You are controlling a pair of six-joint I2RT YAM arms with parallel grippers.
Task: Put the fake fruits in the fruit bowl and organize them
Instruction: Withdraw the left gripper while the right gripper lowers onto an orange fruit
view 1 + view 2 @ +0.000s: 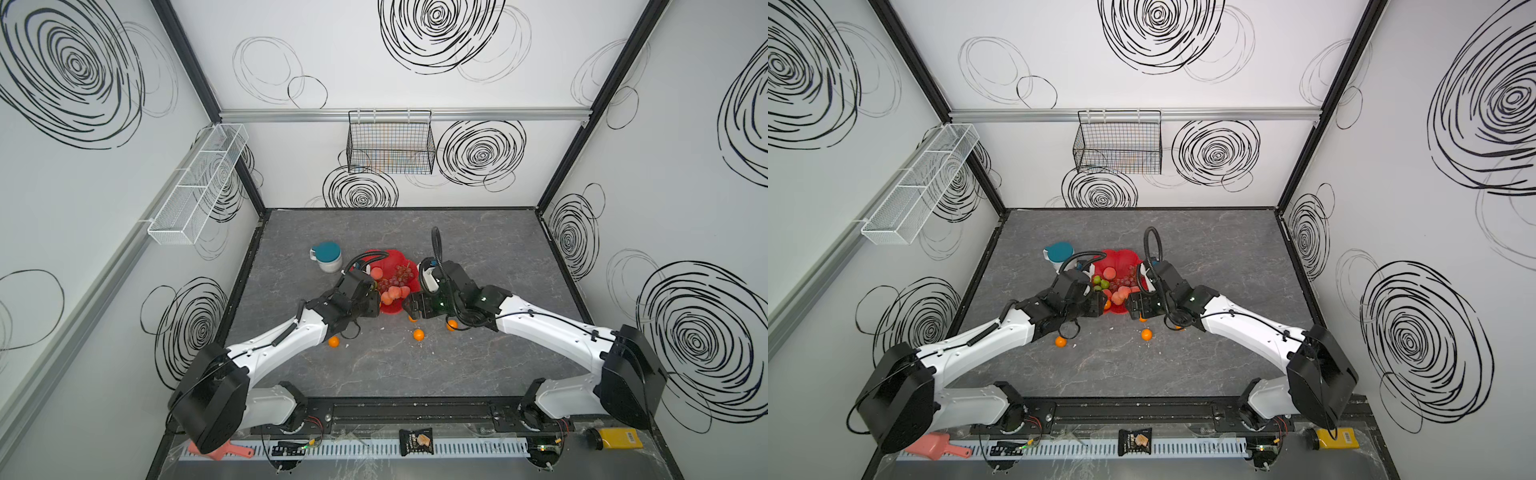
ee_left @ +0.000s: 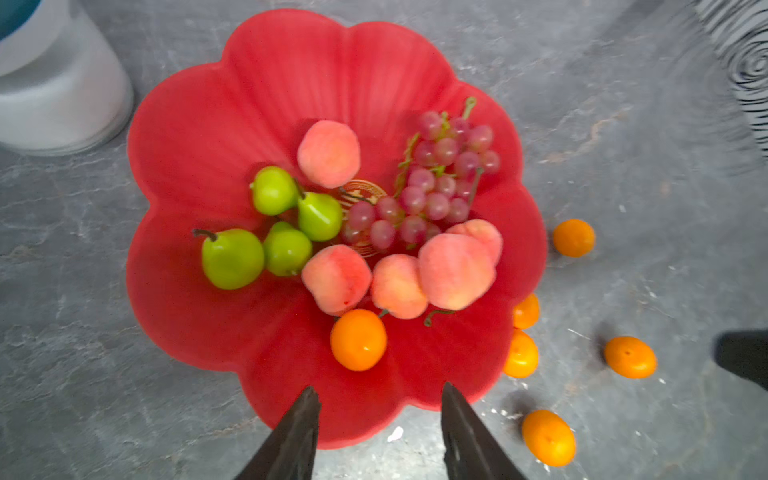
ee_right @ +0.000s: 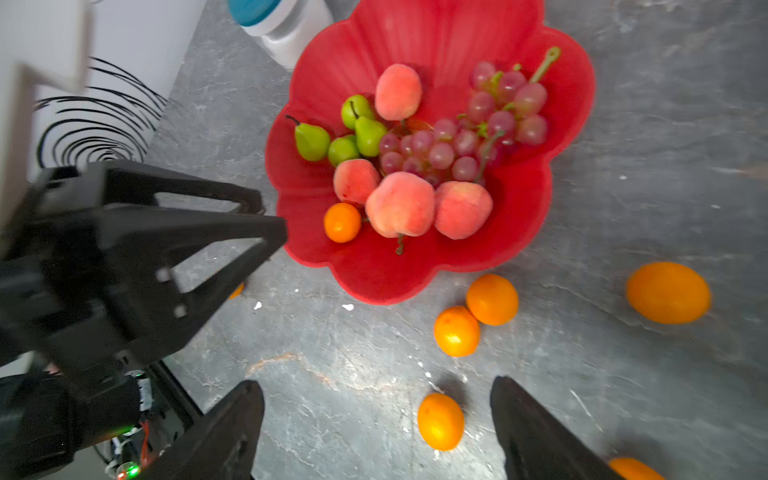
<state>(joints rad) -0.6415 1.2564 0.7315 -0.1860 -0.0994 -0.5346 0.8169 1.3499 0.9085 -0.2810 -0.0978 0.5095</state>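
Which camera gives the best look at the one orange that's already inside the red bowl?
The left wrist view: the orange lies close, whole and unblocked in the bowl. The right wrist view also shows it whole, but smaller. In both top views the left arm largely hides it.

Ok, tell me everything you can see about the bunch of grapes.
The bunch of grapes is a cluster of glossy, translucent purple-red balls, plastic by the look, on a pale green stem that pokes out at one end. It lies on its side in the red bowl, partly over the gold emblem, beside the peaches.
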